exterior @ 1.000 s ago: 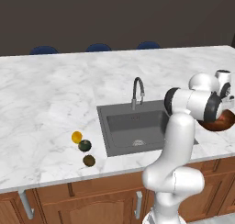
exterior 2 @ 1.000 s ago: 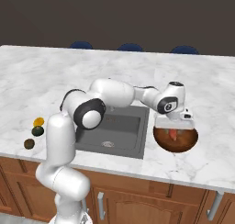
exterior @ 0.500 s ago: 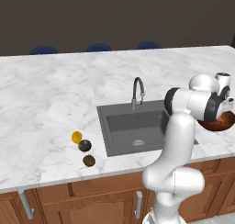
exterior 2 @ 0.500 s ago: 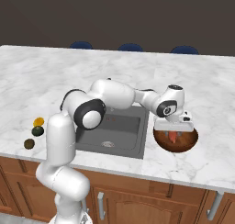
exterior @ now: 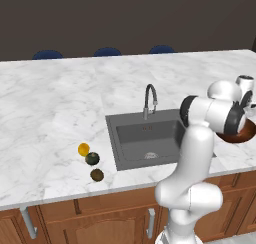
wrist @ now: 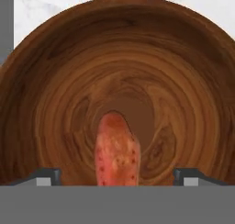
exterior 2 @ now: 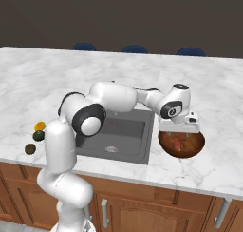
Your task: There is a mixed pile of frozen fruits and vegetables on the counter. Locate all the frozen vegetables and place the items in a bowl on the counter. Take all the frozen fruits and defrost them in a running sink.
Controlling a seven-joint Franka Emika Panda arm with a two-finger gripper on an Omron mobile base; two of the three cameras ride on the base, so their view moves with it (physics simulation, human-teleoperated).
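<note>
- Fingers — spread wide, gripping nothing, poised over the bowl.
- Red-orange piece — lies in the bowl between the fingers, long axis pointing away from them.
- Dark green ball — apparently the next vegetable; on the bench far across the sink.

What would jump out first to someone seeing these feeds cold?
Probably the white arm stretched across the sink to the wooden bowl on the counter's right side, its gripper open just above a red-orange piece lying in the bowl's middle. Next, three small balls left of the sink near the counter's front edge: yellow-orange, dark green and olive-brown.
</note>
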